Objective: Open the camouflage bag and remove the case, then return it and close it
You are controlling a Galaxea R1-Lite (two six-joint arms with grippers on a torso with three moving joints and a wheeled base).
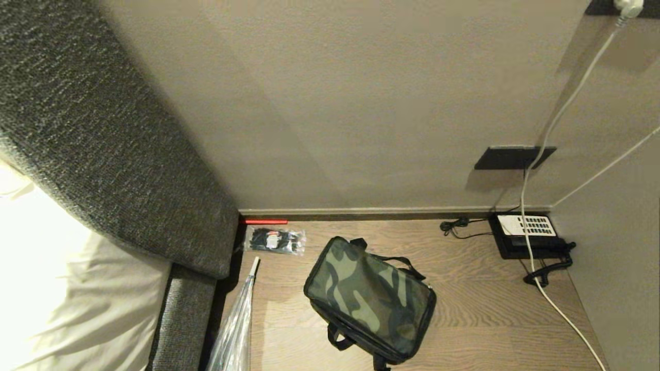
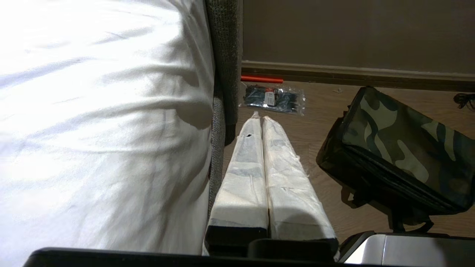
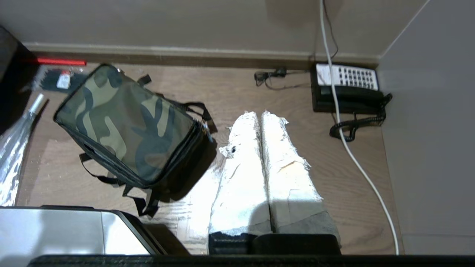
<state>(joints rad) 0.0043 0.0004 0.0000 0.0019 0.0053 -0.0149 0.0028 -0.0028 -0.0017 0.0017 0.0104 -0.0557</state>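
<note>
1. The left gripper (image 2: 261, 118) is closed: its two white-wrapped fingers (image 2: 245, 174) lie pressed together along their whole length, and nothing is between them.
2. This gripper hangs above the wooden floor (image 2: 319, 122), not touching anything. The side of the bed with white bedding (image 2: 104, 122) is close beside it on its left.
3. Beyond its fingertips, near the wall, lies a clear packet of black items (image 2: 274, 99), and behind that a short red strip (image 2: 261, 79) along the skirting.
4. The right gripper (image 3: 259, 115) is also closed, with its wrapped fingers (image 3: 241, 178) touching each other and holding nothing.
5. The camouflage bag (image 1: 370, 296) stands on the floor between the two grippers, to the right of the left one and to the left of the right one, apart from both. Its lid is shut, so the case cannot be seen.
6. Ahead and to the right of the right gripper, in the corner, sits a black telephone (image 3: 347, 89) with a white keypad. A white cable (image 3: 356, 159) runs down the wall and across the floor beside this gripper.
7. A folded transparent umbrella (image 1: 234, 324) lies on the floor next to the bed.
</note>
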